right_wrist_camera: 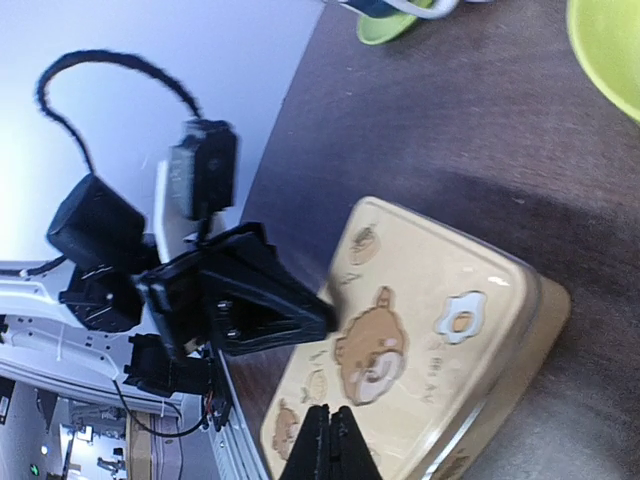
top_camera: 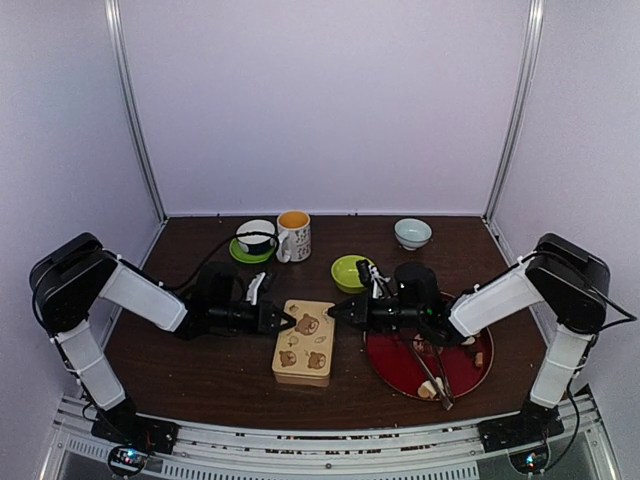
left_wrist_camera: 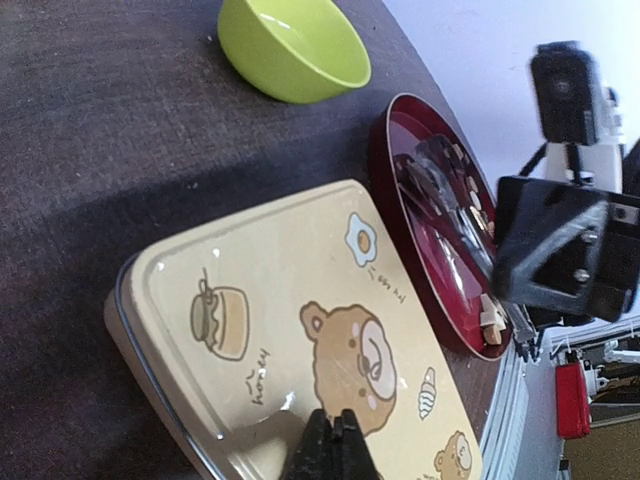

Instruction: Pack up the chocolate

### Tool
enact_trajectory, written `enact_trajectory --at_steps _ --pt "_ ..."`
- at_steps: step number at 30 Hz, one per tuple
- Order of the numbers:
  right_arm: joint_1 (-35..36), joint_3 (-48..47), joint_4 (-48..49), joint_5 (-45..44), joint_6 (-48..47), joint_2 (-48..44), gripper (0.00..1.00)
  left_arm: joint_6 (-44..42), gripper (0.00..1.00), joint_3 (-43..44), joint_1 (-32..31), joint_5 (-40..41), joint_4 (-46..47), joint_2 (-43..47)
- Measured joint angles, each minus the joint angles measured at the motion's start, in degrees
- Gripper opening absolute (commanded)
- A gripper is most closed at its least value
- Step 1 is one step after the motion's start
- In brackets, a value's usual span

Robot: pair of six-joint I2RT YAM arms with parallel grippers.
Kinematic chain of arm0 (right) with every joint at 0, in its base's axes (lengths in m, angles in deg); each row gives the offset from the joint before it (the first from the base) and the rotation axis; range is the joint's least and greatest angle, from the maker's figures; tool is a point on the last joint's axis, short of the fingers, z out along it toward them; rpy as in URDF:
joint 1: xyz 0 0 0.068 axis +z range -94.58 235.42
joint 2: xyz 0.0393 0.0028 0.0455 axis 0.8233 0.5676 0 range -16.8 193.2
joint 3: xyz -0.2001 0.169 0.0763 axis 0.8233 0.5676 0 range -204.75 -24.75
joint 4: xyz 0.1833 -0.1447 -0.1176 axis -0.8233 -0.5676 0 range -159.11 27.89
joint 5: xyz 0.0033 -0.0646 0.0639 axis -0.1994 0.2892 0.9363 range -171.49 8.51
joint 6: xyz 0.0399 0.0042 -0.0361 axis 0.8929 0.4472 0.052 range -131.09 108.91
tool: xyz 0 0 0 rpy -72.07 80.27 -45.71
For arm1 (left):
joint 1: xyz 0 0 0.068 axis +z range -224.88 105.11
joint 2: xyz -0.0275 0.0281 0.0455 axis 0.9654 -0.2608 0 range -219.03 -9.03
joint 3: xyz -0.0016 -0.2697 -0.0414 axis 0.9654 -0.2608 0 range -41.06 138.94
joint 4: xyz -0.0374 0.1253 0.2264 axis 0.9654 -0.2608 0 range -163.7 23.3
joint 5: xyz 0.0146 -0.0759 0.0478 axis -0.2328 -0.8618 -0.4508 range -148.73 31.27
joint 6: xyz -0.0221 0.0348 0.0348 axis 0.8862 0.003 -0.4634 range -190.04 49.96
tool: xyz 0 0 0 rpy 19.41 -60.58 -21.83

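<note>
**Q:** Left side, quick?
**A:** My left gripper (top_camera: 289,321) has its fingers pressed together with nothing between them. The tip sits at the left edge of the cream rectangular tin with bear prints (top_camera: 305,348). From the left wrist view I can't tell if it touches the lid.

**Q:** Right side?
**A:** Same for my right gripper (top_camera: 334,311), fingers clenched on nothing. Its tip is at the tin's far right corner, facing the left gripper across the lid. The lid is on.

**Q:** Where's the chocolate?
**A:** The small chocolate pieces (top_camera: 428,391), white and tan as far as I can see, lie on the round dark red tray (top_camera: 395,370). That tray is just right of the tin. Some pieces are by the tray's near rim, some on its right side. The long metal tongs (top_camera: 428,372) lie across the tray among them. My right arm reaches over the tray's far part.

**Q:** Anything else on the table?
**A:** A lime green bowl (top_camera: 349,272) sits behind the tin. Further back there's a white patterned mug with a yellow-orange inside (top_camera: 294,236). A white cup on a green saucer (top_camera: 256,238) is just left of the mug. A pale bowl (top_camera: 412,233) is at the back right. All of it is on the dark brown table (top_camera: 200,370).
</note>
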Motion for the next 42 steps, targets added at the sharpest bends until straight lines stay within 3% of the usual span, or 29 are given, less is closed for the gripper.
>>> enact_trajectory --at_steps 4,12,18,26,33,37,42 --pt "2.71 -1.01 -1.81 0.07 -2.93 -3.48 0.0 -0.5 0.0 -0.57 0.02 0.83 -1.79 1.88" --pt "3.76 1.38 -0.63 -1.36 -1.9 2.29 0.0 -0.74 0.0 -4.28 -1.86 1.2 -4.61 11.82" --pt "4.24 4.39 -0.83 -1.55 -1.46 -1.51 0.0 -0.63 0.0 -5.68 -7.61 2.1 -5.11 10.99" --pt "9.38 4.74 -3.43 1.14 -4.28 -4.68 0.0 0.0 0.0 -7.63 -7.67 2.69 -0.04 7.15" --pt "9.46 3.02 -4.04 -1.01 -1.95 -0.28 0.0 0.66 0.0 -11.13 -9.99 5.64 -3.78 14.6" --pt "9.84 6.67 -3.26 -2.19 -1.09 -3.67 0.0 1.73 0.0 -12.76 -12.57 6.56 -4.02 17.99" --pt "11.8 8.68 -5.44 -2.95 -2.58 -8.72 0.0 2.93 0.0 -15.45 -13.16 7.28 0.07 15.74"
